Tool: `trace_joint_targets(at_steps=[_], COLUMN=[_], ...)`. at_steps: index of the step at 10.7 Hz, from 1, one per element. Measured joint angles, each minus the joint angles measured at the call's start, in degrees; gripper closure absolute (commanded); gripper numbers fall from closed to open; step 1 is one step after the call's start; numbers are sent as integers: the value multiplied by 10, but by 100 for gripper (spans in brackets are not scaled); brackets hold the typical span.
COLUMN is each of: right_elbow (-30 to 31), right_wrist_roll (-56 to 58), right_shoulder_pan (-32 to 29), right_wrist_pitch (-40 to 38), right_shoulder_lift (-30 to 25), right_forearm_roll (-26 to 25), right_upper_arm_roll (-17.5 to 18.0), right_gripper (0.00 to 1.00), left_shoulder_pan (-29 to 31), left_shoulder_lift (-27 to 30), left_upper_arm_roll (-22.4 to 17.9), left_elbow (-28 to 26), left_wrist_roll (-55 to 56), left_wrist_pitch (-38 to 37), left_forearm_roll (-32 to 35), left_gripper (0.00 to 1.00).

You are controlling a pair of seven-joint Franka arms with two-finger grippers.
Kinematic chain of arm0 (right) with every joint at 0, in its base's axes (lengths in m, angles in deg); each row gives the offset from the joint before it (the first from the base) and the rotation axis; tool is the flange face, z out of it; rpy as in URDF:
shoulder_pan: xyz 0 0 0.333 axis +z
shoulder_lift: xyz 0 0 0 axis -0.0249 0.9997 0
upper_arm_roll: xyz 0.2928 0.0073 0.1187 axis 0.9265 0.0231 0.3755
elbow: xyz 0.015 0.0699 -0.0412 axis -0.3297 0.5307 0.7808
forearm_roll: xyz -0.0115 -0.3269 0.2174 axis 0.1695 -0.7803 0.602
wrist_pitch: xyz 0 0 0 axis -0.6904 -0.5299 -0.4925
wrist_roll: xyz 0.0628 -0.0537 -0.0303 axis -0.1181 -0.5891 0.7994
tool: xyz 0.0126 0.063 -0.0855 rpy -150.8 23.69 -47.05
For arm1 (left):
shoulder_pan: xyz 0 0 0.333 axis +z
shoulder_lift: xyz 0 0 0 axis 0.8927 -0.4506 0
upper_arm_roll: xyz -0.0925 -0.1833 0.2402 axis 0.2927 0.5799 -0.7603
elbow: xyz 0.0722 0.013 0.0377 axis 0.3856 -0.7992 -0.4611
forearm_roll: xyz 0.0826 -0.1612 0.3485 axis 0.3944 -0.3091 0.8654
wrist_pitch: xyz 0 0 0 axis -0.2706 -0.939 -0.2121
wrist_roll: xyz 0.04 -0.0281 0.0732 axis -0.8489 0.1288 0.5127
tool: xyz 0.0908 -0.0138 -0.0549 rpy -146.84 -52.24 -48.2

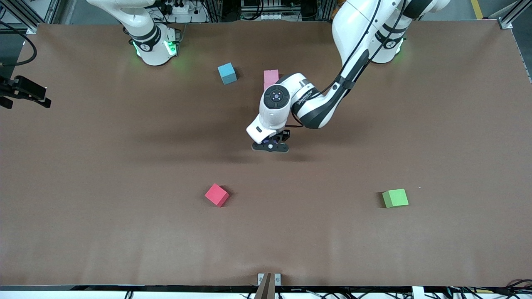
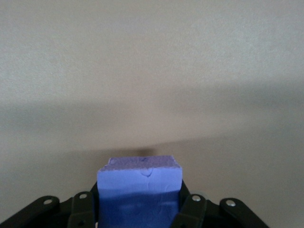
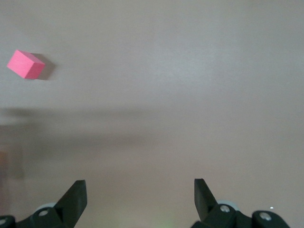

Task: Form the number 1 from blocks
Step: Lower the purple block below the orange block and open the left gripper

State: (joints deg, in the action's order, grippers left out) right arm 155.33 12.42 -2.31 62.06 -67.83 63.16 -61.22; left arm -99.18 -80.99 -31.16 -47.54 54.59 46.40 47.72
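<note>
A wide table covered in a matte brown sheet fills the scene, ringed by aluminium framing, cables and a power strip along the edge where the two arm bases stand. The black right gripper juts in at the right arm's end of the table.

The left arm reaches out over the middle of the table, and its left gripper hangs over bare brown surface, clamped on a small purple foam cube; the wrist view shows the cube pinched between the black fingers. A light pink foam cube sits on the table, partly hidden by the left arm's wrist, so what lies directly beside it cannot be told.

The right arm waits; its right gripper is up over the table with its jaws spread wide and nothing between them.

A light blue cube rests beside the pink one, toward the right arm's end. A red cube and a green cube lie nearer the front camera, well apart.
</note>
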Motion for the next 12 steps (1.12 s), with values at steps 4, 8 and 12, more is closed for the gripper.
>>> trace_joint_targets(at_steps=[4, 8, 12], right_elbow=[0, 0, 0], right_wrist_roll=[1, 1, 1], right_shoulder_pan=[0, 0, 0], right_wrist_pitch=[1, 2, 3], right_shoulder_lift=[0, 1, 2], right_forearm_roll=[-5, -5, -5], right_upper_arm_roll=[2, 3, 4], right_gripper=[0, 0, 0], left_shoulder_pan=[-9, -16, -16], left_shoulder_lift=[-13, -16, -20], left_upper_arm_roll=[-1, -3, -5], left_elbow=[0, 0, 0], left_wrist_roll=[0, 0, 0], left_wrist_pitch=[7, 7, 7], left_forearm_roll=[0, 12, 19], left_gripper=[100, 100, 100])
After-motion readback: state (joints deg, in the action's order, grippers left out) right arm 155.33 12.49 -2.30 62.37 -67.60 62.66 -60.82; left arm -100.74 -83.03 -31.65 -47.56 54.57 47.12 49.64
